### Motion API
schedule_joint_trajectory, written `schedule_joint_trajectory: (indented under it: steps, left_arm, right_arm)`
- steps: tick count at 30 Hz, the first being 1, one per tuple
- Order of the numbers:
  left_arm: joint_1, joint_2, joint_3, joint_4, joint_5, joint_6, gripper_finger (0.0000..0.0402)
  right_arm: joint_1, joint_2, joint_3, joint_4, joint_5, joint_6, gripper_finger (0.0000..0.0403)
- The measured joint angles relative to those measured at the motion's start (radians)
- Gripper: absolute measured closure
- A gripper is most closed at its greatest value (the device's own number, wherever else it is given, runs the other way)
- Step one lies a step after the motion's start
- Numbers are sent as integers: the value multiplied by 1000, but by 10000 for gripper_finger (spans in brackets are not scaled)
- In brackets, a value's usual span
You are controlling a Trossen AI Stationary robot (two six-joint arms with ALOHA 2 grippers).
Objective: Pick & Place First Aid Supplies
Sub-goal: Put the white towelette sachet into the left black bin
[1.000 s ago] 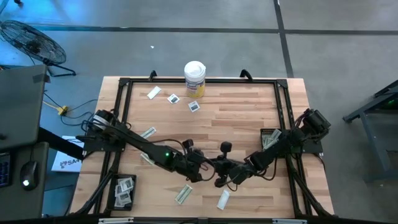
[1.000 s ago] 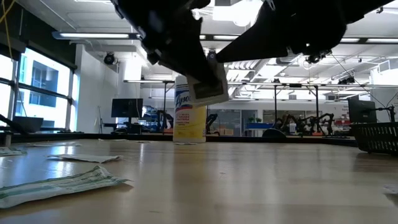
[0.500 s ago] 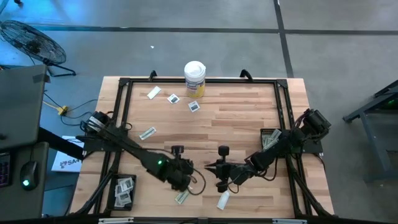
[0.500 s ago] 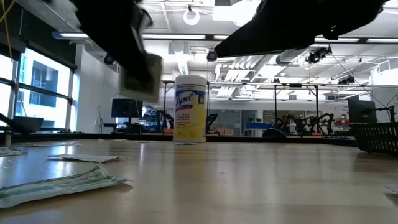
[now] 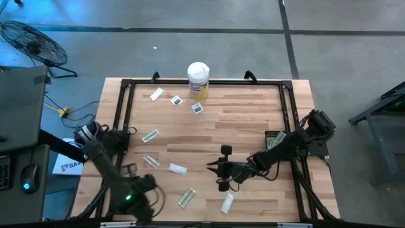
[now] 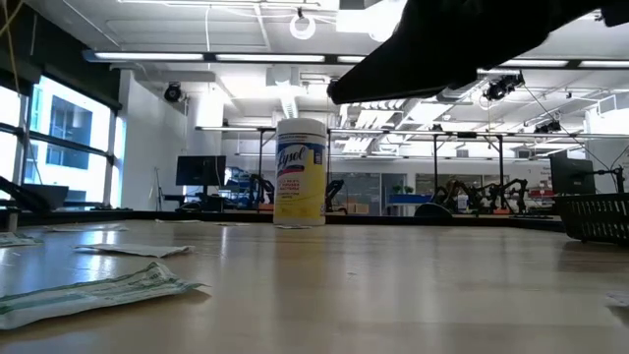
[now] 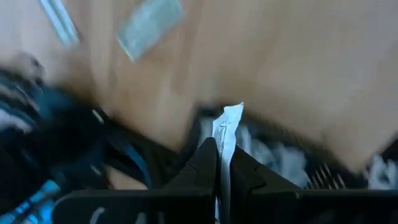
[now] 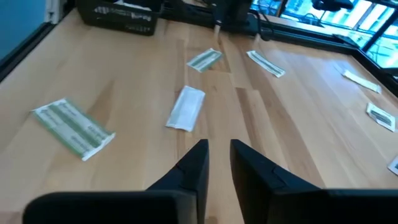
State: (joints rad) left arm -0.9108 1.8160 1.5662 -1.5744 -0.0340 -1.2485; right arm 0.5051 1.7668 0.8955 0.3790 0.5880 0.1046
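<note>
The left gripper (image 7: 222, 163) is pinched on a white packet (image 7: 225, 127) above the black tray (image 5: 124, 195) at the table's near-left corner: placement step. Next, judged: part the fingers directly over the tray. Loose packets (image 5: 178, 169) lie mid-table. The right gripper (image 8: 216, 160), empty with fingers slightly apart, hovers right of centre near a packet (image 8: 186, 107).

Bright ceiling lights (image 6: 295, 25) glare in the low view, leaving the arm (image 6: 462, 44) silhouetted. The left wrist view is motion-blurred; the tabletop (image 5: 240, 120) is evenly lit from above.
</note>
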Motion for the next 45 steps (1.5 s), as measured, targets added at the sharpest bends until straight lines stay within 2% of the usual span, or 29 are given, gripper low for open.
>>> schedule_joint_trajectory:
  steps: [2, 7, 12, 15, 17, 21, 26, 30, 35, 38, 45]
  left_arm:
    - [-42, 0, -21, 27, 50, -70, 397]
    - [-105, 0, -98, 49, 83, -274, 397]
    - [-105, 1, -194, 93, 97, -302, 396]
    - [-104, 1, -252, 219, 110, -302, 392]
    - [-104, 1, -287, 313, 155, -302, 388]
    - [-105, 1, -324, 412, 199, -308, 375]
    - [-105, 1, -323, 401, 204, -323, 342]
    - [-104, 1, -321, 355, 204, -326, 300]
    - [-104, 1, -321, 293, 308, -328, 253]
    - [-112, 1, -321, 289, 364, -328, 241]
    - [-142, 1, -261, 284, 382, -344, 238]
  right_arm:
    - [-6, 0, 0, 0, 0, 3, 347]
    - [-22, 0, 0, 0, -3, 24, 356]
    - [-29, 0, 0, 0, -5, 26, 363]
    - [-27, 0, 0, 0, -11, 26, 364]
    - [-27, 0, 0, 0, -19, 26, 363]
    - [-28, 0, 0, 0, -31, 26, 367]
    - [-28, 0, -1, 0, -40, 26, 368]
    - [-28, 0, -1, 0, -40, 26, 367]
    - [-28, 0, -1, 0, -44, 26, 373]
    - [-28, 0, -1, 0, -45, 26, 375]
    - [-28, 0, -1, -1, -44, 26, 374]
